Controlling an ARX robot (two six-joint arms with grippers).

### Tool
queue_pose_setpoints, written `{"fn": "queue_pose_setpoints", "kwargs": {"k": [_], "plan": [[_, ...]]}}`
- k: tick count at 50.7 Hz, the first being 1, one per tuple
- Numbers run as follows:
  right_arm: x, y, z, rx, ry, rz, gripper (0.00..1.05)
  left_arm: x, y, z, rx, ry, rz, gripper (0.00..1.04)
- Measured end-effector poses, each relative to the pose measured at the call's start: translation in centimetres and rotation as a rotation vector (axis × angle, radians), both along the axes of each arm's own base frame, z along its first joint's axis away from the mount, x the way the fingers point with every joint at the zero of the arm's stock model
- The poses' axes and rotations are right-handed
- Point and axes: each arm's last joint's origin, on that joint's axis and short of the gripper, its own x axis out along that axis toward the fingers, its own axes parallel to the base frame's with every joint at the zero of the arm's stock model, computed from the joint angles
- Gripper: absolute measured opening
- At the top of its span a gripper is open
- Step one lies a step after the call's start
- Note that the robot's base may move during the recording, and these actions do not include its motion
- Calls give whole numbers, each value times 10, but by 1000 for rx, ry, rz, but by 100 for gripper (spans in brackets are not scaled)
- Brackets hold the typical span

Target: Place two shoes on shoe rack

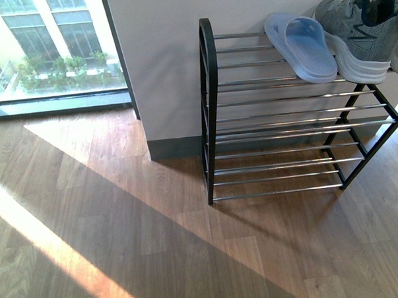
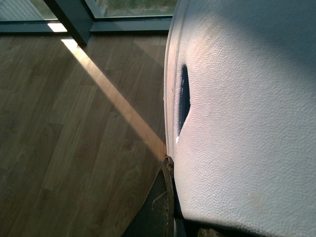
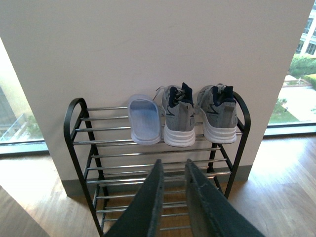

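While the right gripper (image 3: 173, 170) hovers apart, sandal (image 3: 144, 120) rests racked.

No readable text, labels, brands or numbers anywhere in these views.

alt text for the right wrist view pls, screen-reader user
A black-framed shoe rack with silver rods stands against a white wall, its top tier holding one pale blue slide sandal and two grey sneakers, heels outward. The right gripper points at the rack, holding nothing, with its fingers slightly apart.
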Motion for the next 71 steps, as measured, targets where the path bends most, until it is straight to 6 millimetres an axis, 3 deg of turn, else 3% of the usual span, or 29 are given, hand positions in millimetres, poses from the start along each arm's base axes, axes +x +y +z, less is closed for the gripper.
{"fn": "queue_pose_setpoints", "kwargs": {"k": [16, 26, 63, 71], "plan": [[0, 0, 0, 0, -1, 3, 59, 0, 0, 0, 0, 0, 1, 2], [0, 0, 0, 1, -1, 3, 97, 0, 0, 0, 1, 0, 4, 2], [0, 0, 0, 0, 0, -2, 96, 0, -1, 0, -3, 1, -9, 2], [0, 0, 0, 0, 0, -2, 96, 11, -10, 5, -83, -103, -7, 2]]}}
